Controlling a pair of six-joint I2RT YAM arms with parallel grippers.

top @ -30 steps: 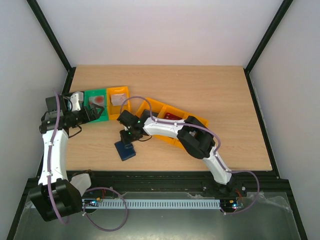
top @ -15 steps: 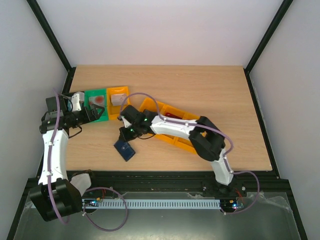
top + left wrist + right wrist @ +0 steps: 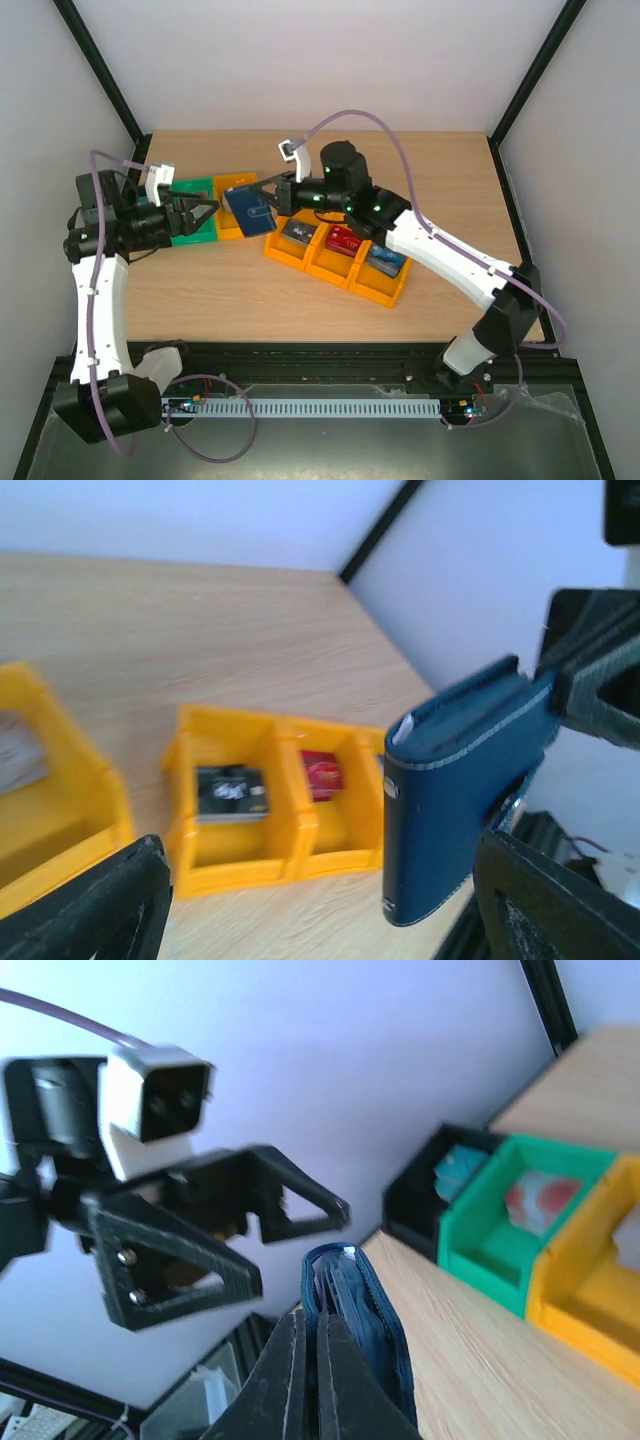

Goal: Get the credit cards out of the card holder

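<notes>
My right gripper (image 3: 264,196) is shut on the navy card holder (image 3: 247,207) and holds it in the air above the small bins. In the right wrist view the fingers (image 3: 292,1380) pinch one flap of the card holder (image 3: 362,1310), and card edges show inside its fold. My left gripper (image 3: 207,213) is open and empty, just left of the holder and pointing at it. In the left wrist view the card holder (image 3: 460,790) hangs beyond the spread fingers (image 3: 95,905). Credit cards lie in the orange tray (image 3: 285,257): dark grey (image 3: 297,232), red (image 3: 345,238), blue (image 3: 383,261).
A green bin (image 3: 190,232) with a white and reddish card and an orange bin (image 3: 236,182) stand at the back left. A black bin (image 3: 415,1195) with a teal card is beside them. Walls and black frame posts ring the table.
My right arm lifted the card holder off the near table and carried it up and back over the small bins. My left gripper rose and turned its open jaws toward it.
</notes>
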